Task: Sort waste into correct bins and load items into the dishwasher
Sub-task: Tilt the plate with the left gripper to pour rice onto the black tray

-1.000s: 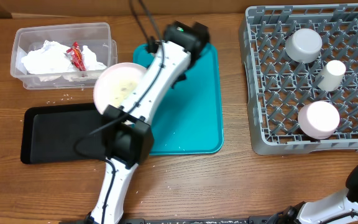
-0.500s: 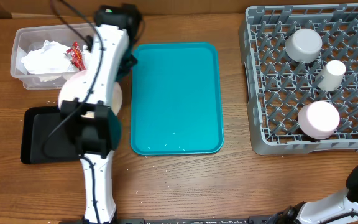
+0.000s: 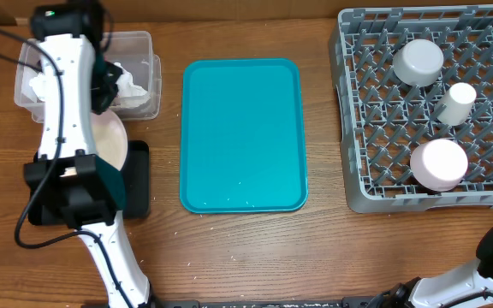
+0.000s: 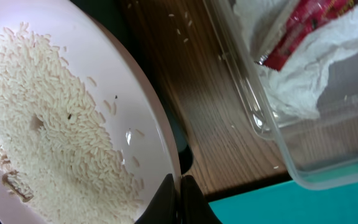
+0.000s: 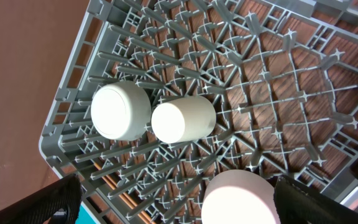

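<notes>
Left gripper [image 4: 178,194]: jaws pinched shut on the rim of the large pale pink plate [image 4: 73,93], a thin bite right at the edge. Right gripper [image 5: 176,202]: jaws spread wide with nothing between them, hovering over the dish rack [image 3: 371,137], far right of the teal tray [image 3: 242,133].

The change you should log:
- A second ago the plate sat over the teal tray's upper left corner.
- Half a second ago it was just off that tray's left edge.
- Now it is well left of the tray, beside the clear tub [image 3: 139,43] and apparently overlapping the black tray [image 3: 137,180].
- The teal tray is uncovered.
- The right arm and the rack contents have not moved.

What that likely means: the carry is about finished, but the rice [image 4: 48,124] is still on the plate, so the dump isn't done. You'd expect a tip into a bin next, then the plate goes back across the teal tray to the rack. Watch that edge grip when it tilts.

View differences:
- **Left wrist:** you see the rice heap, the red wrapper [image 4: 291,34] and crumpled napkins [image 4: 297,87] inside the tub, and stray grains [image 4: 180,28] on the wood.
- **Overhead:** the arm hides the wrapper and most of the plate and black tray, but only this view places the plate against the teal tray.
- **Right wrist:** close on the grey bowl [image 5: 120,111], small white cup [image 5: 182,121] and pale pink bowl [image 5: 238,199] among the pegs.
</notes>
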{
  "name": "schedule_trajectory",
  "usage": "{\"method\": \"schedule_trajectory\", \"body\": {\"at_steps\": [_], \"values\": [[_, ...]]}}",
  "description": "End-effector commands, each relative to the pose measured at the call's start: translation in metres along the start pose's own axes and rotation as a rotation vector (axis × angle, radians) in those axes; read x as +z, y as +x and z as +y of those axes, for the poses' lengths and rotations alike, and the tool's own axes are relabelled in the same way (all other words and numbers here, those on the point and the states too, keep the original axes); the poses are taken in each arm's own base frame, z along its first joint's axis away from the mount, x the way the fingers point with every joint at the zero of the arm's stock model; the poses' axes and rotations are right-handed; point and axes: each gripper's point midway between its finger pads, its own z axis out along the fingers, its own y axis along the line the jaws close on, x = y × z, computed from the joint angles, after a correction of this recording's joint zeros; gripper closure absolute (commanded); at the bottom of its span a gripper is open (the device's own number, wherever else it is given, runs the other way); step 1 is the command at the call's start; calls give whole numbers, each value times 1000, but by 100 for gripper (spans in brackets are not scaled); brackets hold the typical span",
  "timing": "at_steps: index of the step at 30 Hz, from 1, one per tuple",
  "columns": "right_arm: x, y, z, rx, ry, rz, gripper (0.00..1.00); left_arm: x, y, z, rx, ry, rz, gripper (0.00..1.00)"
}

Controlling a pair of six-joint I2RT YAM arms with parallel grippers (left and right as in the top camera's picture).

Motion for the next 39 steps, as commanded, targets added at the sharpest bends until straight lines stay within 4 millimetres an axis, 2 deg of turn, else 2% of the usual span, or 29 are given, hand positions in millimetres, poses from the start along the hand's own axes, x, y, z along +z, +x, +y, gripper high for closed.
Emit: {"method": "schedule_trajectory", "body": {"at_steps": [1, 10, 16, 23, 28, 39], "values": [[-3, -2, 3, -3, -4, -14, 0, -8, -7, 4, -47, 66, 62, 96], [-3, -2, 3, -3, -4, -14, 0, 2, -13, 9, -40, 83, 110, 96], [-3, -2, 3, -3, -4, -14, 0, 0, -7, -3, 1, 148, 160, 96], [-3, -2, 3, -3, -4, -14, 0, -1, -10, -1, -9, 204, 232, 96], [-3, -2, 3, -3, -4, -14, 0, 0, -14, 8, -21, 201, 257, 96], [-3, -2, 3, -3, -4, -14, 0, -4, -10, 5, 11, 266, 326, 96]]}}
